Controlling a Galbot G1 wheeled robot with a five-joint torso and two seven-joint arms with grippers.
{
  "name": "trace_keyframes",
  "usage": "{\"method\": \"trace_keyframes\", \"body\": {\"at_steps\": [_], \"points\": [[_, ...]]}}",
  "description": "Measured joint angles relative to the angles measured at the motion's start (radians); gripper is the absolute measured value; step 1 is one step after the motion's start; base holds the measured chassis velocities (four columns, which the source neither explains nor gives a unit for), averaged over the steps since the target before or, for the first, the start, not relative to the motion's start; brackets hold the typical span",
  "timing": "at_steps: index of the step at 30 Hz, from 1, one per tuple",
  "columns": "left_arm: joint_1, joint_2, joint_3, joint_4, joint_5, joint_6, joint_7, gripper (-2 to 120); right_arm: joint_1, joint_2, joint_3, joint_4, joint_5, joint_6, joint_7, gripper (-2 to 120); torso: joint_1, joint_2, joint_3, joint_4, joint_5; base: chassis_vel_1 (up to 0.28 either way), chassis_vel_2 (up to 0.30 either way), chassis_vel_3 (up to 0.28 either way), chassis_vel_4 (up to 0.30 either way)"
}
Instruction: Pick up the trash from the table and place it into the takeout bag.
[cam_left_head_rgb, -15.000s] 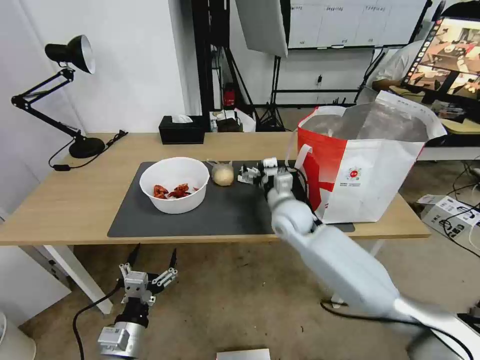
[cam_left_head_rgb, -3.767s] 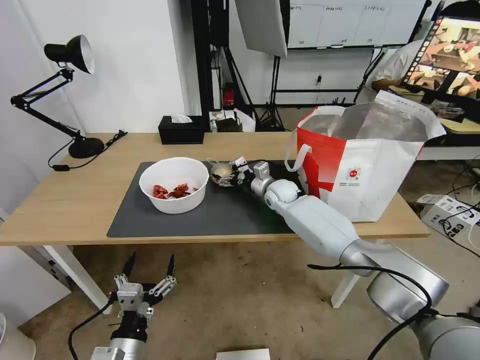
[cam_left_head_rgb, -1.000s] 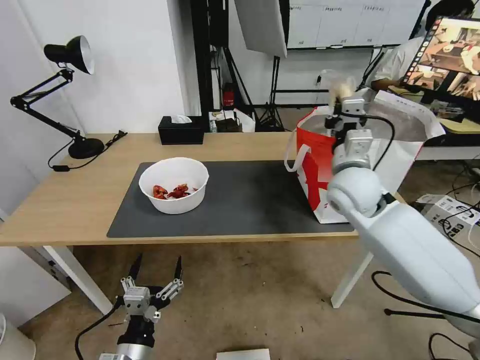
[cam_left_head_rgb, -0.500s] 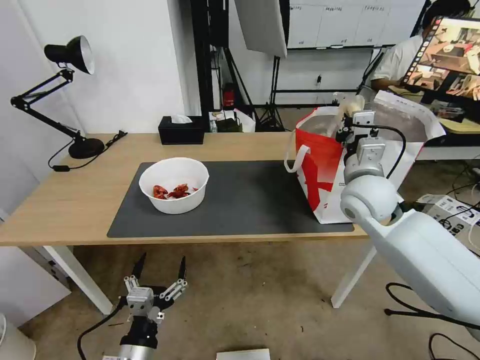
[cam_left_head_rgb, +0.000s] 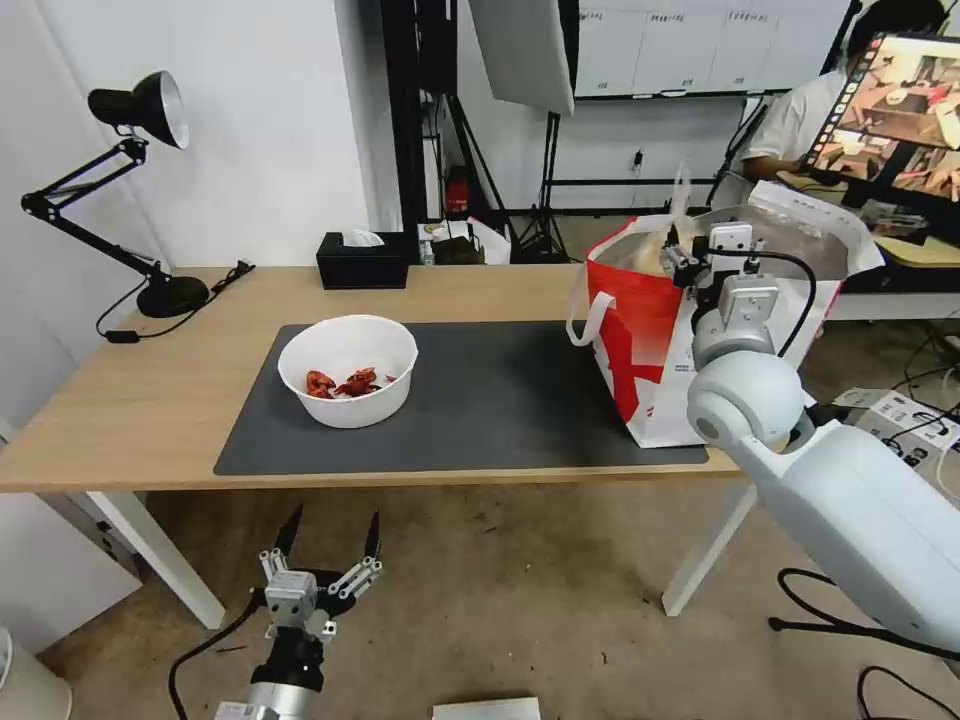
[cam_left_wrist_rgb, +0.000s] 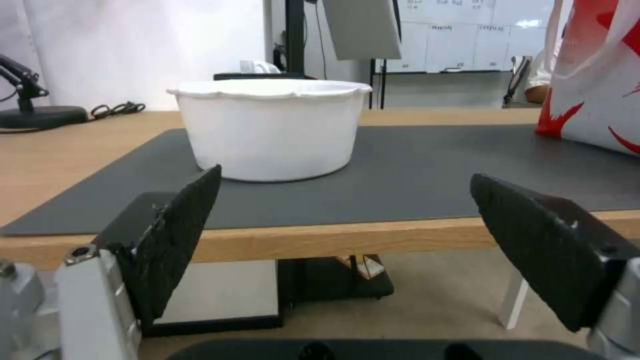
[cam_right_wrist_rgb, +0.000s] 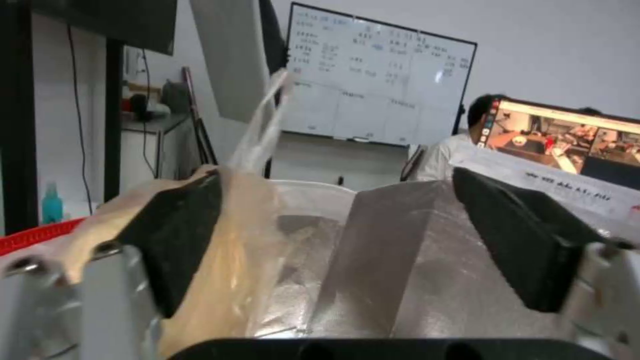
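One bowl (cam_left_head_rgb: 348, 370) with red scraps sits mid-desk (cam_left_head_rgb: 150, 400). One takeout bag (cam_left_head_rgb: 700, 340) stands at the right end. The right hand (cam_left_head_rgb: 697, 255), spread wide, hangs over its mouth; the bagged bun (cam_left_head_rgb: 655, 252) rests against one finger, partly hidden. The left hand (cam_left_head_rgb: 325, 545) hangs open below the front edge.

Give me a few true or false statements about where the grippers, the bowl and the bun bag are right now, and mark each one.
1. The right gripper is open over the takeout bag. True.
2. The small clear bag with the bun lies on the dark mat. False: it hangs against one finger at the takeout bag's mouth.
3. The white bowl sits on the mat. True.
4. The left gripper grips the bowl. False: it is open, below the table edge.
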Motion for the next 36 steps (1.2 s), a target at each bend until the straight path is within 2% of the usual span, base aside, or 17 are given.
{"method": "trace_keyframes", "body": {"at_steps": [2, 5, 15, 27, 36], "points": [[0.0, 0.001, 0.0, 0.0, -0.001, 0.0, 0.0, 100, 0.003, 0.005, -0.005, -0.005, -0.001, -0.001, -0.003, 99, 0.0, 0.0, 0.0, -0.0001, 0.0, 0.0, 0.0, 0.0, 0.0], [-0.001, 0.006, 0.0, 0.0, -0.005, 0.001, 0.0, 100, 0.014, 0.01, -0.01, -0.013, -0.001, -0.002, -0.004, 100, 0.0, 0.0, 0.0, 0.0, -0.0001, 0.0, 0.0, 0.0, 0.0], [-0.005, 0.024, -0.007, -0.002, -0.017, 0.009, -0.002, 100, 0.037, 0.013, -0.013, 0.0, 0.076, -0.032, 0.002, 100, 0.0, 0.0, 0.0, 0.0, -0.0001, 0.0, 0.0, 0.0, 0.0], [-0.005, 0.025, -0.006, -0.003, -0.018, 0.016, -0.003, 100, 0.057, 0.012, -0.014, 0.004, 0.095, -0.055, 0.01, 100, 0.0, 0.0, 0.0, 0.0, 0.0, 0.0, 0.0, 0.0, 0.0], [-0.005, 0.022, -0.004, -0.002, -0.017, 0.017, -0.003, 100, 0.06, -0.009, 0.001, 0.036, 0.136, -0.128, 0.048, 100, 0.0, 0.0, 0.0, 0.0, 0.0, 0.0, 0.0, 0.0, 0.0]]}}
